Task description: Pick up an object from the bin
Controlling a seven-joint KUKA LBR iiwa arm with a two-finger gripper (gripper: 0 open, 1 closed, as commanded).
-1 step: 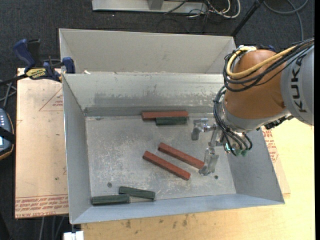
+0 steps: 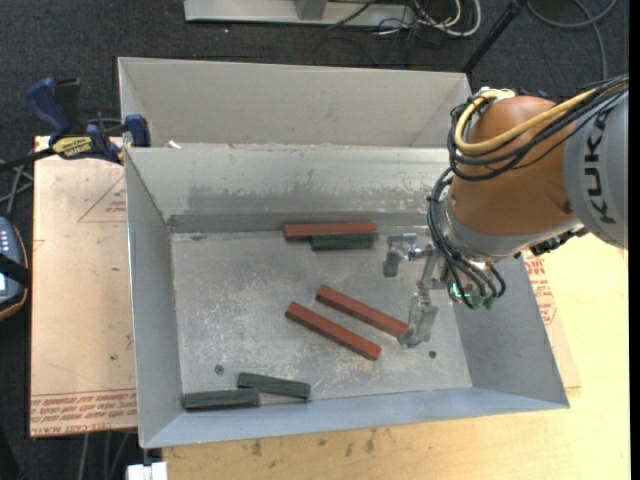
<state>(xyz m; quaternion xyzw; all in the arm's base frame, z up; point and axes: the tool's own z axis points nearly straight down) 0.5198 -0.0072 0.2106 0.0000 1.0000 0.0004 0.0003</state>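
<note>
- the grey metal bin point(image 2: 215, 288) holds six loose bars on its floor, in three pairs.
- nearest the camera, at the front left corner, lies the front green bar point(image 2: 220, 400), flat and roughly parallel to the front wall.
- the second green bar point(image 2: 274, 387) lies just behind it and toward the view's right; their ends meet or overlap, and which one cannot be told.
- mid-floor lies the lower red-brown bar point(image 2: 333, 331), flat and running diagonally from rear left to front right.
- the upper red-brown bar point(image 2: 360, 310) lies just beside it on the far side, parallel to it.
- the gripper point(image 2: 411, 290) is down at the right side of the floor, its fingers point(image 2: 420, 320) spread wide with nothing between them.
- the nearer finger stands at the right end of the upper red-brown bar, the closest thing to the gripper; contact cannot be told.
- the farther finger stands over bare floor, apart from every bar.
- above the gripper, the wrist carries the orange cover point(image 2: 505, 168) and looped cables point(image 2: 470, 128).
- farthest back, along the rear wall, lies the far red-brown bar point(image 2: 330, 230).
- the far green bar point(image 2: 343, 241) lies against its near side, shifted slightly toward the view's right.
</note>
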